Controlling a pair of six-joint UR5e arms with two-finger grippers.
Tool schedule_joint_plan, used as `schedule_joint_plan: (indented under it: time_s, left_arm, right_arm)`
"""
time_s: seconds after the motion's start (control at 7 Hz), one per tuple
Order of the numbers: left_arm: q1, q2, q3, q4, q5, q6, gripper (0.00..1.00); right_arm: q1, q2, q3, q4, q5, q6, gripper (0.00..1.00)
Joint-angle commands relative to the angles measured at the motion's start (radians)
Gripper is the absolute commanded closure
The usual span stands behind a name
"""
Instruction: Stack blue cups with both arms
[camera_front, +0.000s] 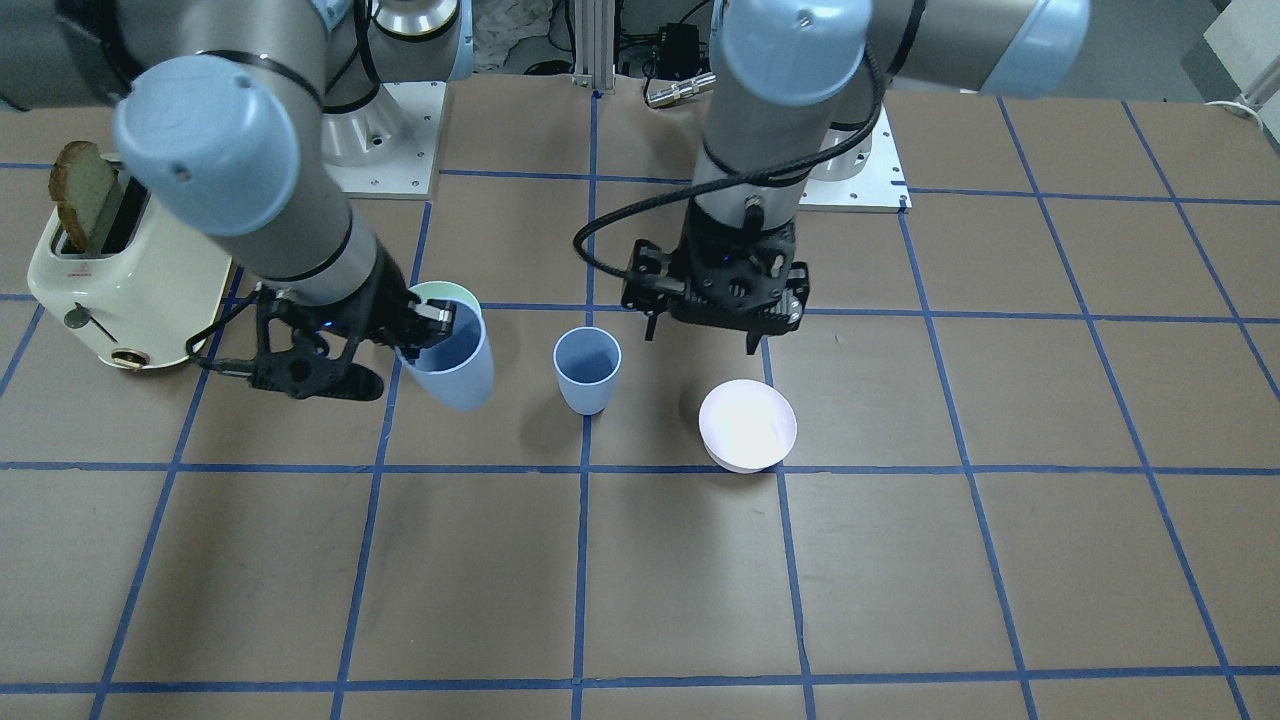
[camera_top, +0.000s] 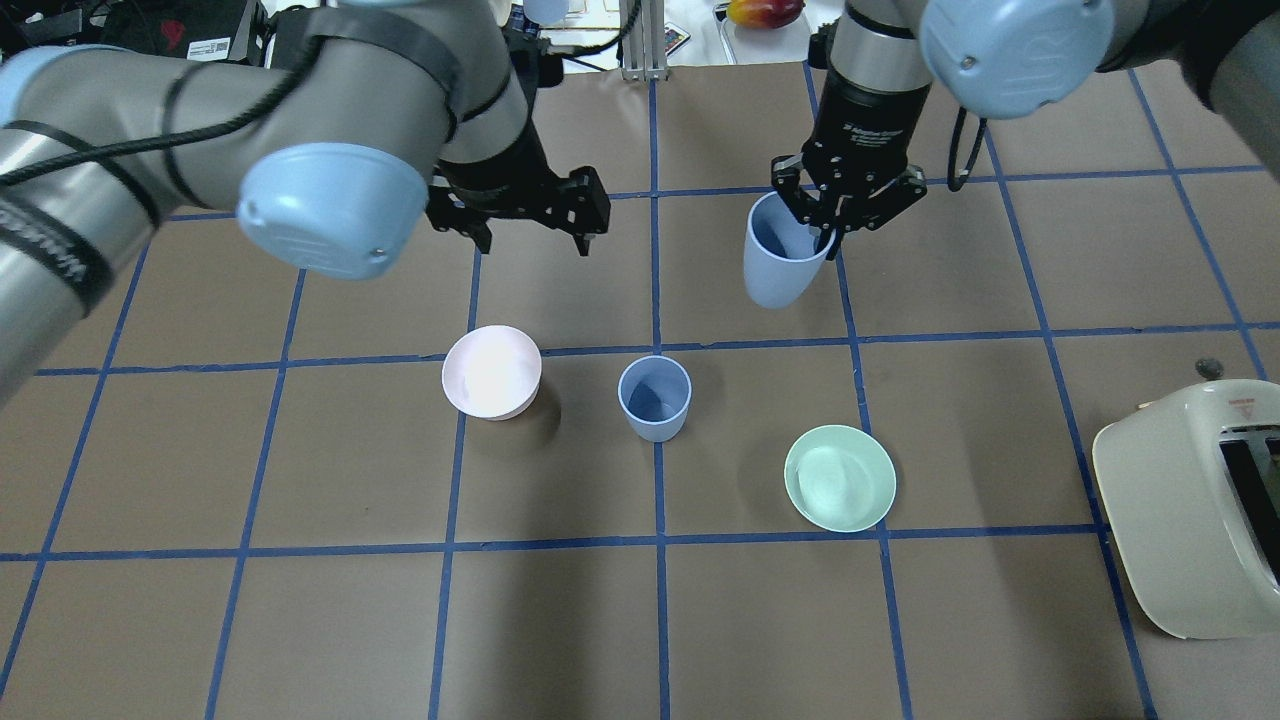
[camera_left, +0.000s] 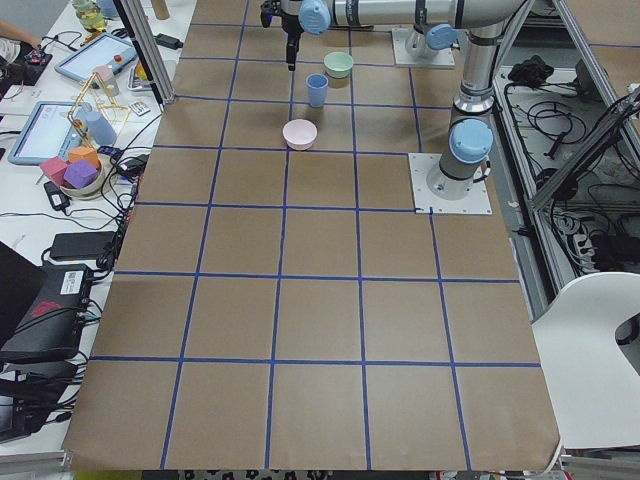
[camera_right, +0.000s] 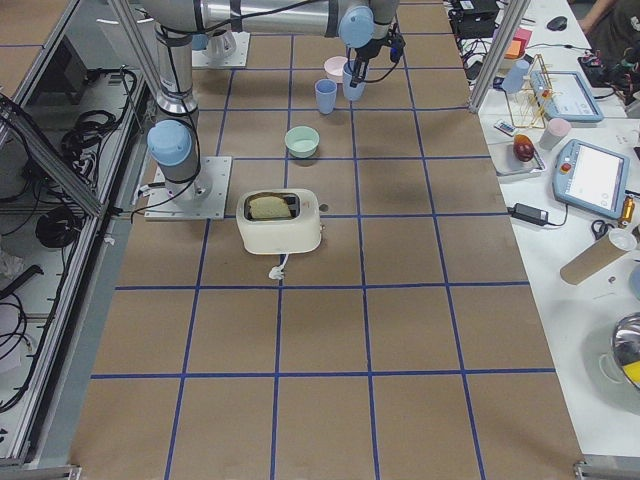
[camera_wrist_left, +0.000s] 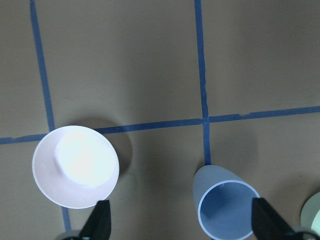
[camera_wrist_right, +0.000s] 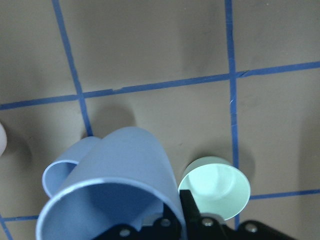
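One blue cup (camera_top: 655, 398) stands upright on the table's middle, also in the front view (camera_front: 587, 369) and the left wrist view (camera_wrist_left: 226, 205). My right gripper (camera_top: 826, 228) is shut on the rim of the second blue cup (camera_top: 778, 255), holding it tilted in the air; it shows in the front view (camera_front: 455, 362) and fills the right wrist view (camera_wrist_right: 120, 190). My left gripper (camera_top: 530, 240) is open and empty, hovering above the table between the pink bowl and the standing cup, its fingertips (camera_wrist_left: 102, 220) wide apart.
A pale pink bowl (camera_top: 491, 372) sits left of the standing cup. A mint-green bowl (camera_top: 839, 477) sits to its right. A cream toaster (camera_top: 1195, 505) with toast (camera_front: 82, 195) stands at the table's right edge.
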Motion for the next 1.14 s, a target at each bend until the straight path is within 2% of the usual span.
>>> schedule_joint_plan:
  time_s: [0.0, 0.14, 0.43, 1.0]
  left_arm:
    - [0.121, 0.106, -0.021, -0.11, 0.001, 0.09, 0.0]
    - [0.14, 0.132, -0.061, -0.089, 0.002, 0.112, 0.0]
    - [0.157, 0.148, -0.061, -0.088, 0.054, 0.11, 0.0]
    - [0.155, 0.148, -0.059, -0.107, 0.055, 0.109, 0.0]
  right_arm:
    - [0.156, 0.005, 0.017, -0.004, 0.014, 0.156, 1.0]
    - [0.187, 0.003, 0.051, -0.008, 0.014, 0.158, 1.0]
    - [0.194, 0.008, 0.129, -0.088, 0.012, 0.166, 1.0]
    - [0.195, 0.022, 0.146, -0.108, 0.011, 0.181, 1.0]
